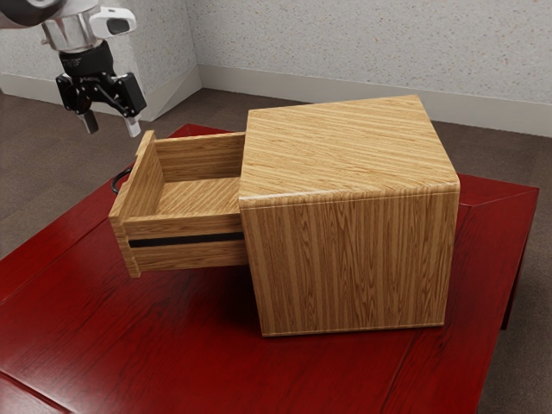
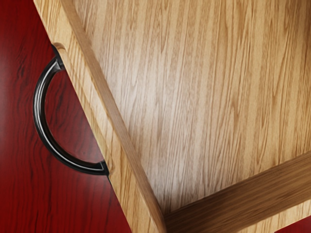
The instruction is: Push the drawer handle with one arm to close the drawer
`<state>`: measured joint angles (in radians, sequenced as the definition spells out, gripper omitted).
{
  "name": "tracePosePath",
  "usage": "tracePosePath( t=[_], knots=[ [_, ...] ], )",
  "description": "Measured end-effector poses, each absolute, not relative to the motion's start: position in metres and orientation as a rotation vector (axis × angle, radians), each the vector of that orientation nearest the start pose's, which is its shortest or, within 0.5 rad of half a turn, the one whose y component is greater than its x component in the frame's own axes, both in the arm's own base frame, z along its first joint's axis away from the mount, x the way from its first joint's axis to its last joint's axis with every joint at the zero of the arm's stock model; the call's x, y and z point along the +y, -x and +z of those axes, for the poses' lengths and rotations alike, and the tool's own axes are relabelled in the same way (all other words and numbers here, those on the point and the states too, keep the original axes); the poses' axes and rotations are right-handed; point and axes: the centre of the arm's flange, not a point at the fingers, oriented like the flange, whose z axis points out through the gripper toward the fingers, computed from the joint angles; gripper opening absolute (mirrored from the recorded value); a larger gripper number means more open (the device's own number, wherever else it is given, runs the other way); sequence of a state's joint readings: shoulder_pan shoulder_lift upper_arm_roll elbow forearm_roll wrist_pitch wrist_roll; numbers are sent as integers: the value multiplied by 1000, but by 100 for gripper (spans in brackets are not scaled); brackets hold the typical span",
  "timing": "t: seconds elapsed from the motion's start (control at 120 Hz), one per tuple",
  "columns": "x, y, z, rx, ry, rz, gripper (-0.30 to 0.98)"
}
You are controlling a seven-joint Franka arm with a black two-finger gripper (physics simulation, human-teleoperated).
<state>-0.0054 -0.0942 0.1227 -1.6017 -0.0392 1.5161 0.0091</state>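
the red table (image 1: 172, 345) spreads nearest, bearing the wooden cabinet (image 1: 349, 259). its drawer (image 1: 125, 207) juts out toward the exterior view's left, the black curved handle (image 2: 39, 111) on its outer face. higher up, my gripper (image 1: 112, 129) points down, jaws well apart, gripping nothing. pale speckled walls (image 1: 328, 43) stand behind.

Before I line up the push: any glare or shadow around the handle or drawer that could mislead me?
Wrist view: pale highlights streak the black curved handle, yet its outline stands out; soft sheen on the drawer floor, one side wall darker. Exterior view: a bright glint along the cabinet top's near edge, away from the handle.
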Motion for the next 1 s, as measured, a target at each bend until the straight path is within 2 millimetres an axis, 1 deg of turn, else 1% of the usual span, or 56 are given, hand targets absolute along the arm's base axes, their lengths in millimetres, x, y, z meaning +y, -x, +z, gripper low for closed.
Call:
tracePosePath(
  t=[0.05,0.083,0.1,0.117,0.208,0.242,0.275,0.308,0.35,0.417,0.508,0.542,0.608,0.675,0.758,0.825,0.933,1.0],
  knots=[
    [60,-516,656,-167,3188,-19,69],
    [59,-511,655,-165,3190,-14,69],
    [59,-502,653,-162,3193,-10,69],
    [61,-487,651,-166,3198,-8,68],
    [96,-409,638,-249,3204,-18,69],
    [105,-381,633,-230,3210,-34,69],
    [113,-363,629,-157,3226,-57,68],
    [126,-357,621,-55,3255,-76,68],
    [136,-361,609,54,3258,-82,65],
    [135,-377,600,248,3195,-113,60],
    [150,-407,581,389,3079,-121,54],
    [156,-414,577,440,3040,-133,52],
    [173,-428,564,545,2993,-177,48],
    [180,-441,558,663,2919,-229,43],
    [170,-459,554,825,2805,-268,36],
    [161,-470,552,944,2721,-290,31],
    [156,-476,549,1097,2624,-312,22],
    [151,-477,542,1183,2586,-307,18]
  ],
)
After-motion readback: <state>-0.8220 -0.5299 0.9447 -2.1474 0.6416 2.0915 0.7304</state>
